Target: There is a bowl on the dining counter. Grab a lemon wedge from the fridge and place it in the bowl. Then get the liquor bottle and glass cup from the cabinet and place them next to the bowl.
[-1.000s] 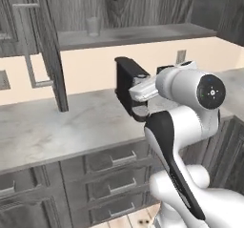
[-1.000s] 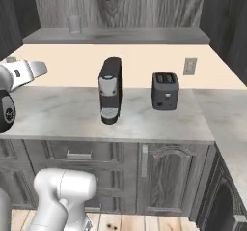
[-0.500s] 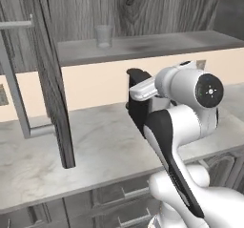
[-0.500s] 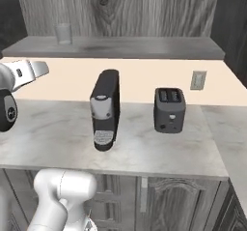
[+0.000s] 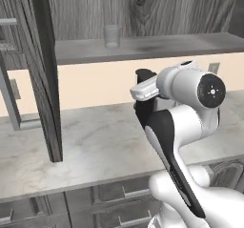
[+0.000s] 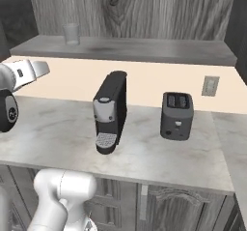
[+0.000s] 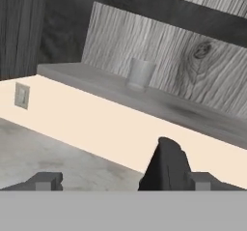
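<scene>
The short, clear, colourless glass cup stands upright on the grey shelf of the dark grey wood-grain cabinet, above and ahead of the gripper. The gripper's two dark fingertips stand spread wide apart with the coffee machine's dark top showing between them, low in the hand view and well apart from the cup. Just ahead of the gripper and slightly to one side stands a tall black coffee machine on the light grey marbled counter; beyond it runs the pale cream wall with a small switch plate. From the left base view, the cabinet's open door with its metal bar handle hangs to the gripper's left, edge-on over the counter. From the right base view, a small dark grey toaster sits on the counter to the right of the coffee machine, well apart from the gripper.
</scene>
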Available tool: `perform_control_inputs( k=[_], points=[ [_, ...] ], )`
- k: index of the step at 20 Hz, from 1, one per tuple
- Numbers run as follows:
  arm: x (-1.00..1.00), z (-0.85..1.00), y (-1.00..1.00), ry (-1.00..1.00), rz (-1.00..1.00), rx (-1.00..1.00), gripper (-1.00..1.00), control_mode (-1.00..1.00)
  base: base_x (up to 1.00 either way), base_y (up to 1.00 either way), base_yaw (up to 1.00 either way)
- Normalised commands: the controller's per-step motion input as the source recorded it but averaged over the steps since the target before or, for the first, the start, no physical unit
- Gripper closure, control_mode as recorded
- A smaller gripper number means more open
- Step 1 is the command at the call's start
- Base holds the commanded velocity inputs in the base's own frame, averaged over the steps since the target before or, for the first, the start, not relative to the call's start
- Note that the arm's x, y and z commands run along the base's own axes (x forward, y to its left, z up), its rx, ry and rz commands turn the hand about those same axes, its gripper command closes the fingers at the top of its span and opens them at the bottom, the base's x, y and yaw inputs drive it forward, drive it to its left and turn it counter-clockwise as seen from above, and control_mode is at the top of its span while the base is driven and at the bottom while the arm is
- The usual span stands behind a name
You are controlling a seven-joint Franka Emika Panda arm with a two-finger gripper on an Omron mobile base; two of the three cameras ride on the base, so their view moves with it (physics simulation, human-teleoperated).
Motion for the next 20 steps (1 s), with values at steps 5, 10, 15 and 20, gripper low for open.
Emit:
perform_control_inputs(
  k=[5,10,15,20],
  points=[
    [0.0,0.0,0.0,0.0,0.0,0.0,-1.0,1.0,0.25,-0.01,0.0],
    [0.2,0.4,-0.29,-0.08,0.06,-0.03,-1.0,-1.0,0.0,0.0,0.0],
    [0.06,0.84,-0.19,0.0,0.08,-0.1,-1.0,-1.0,0.0,0.0,0.0],
    [0.06,0.38,0.13,0.33,0.15,-0.2,-1.0,-1.0,0.0,0.0,0.0]
  ],
)
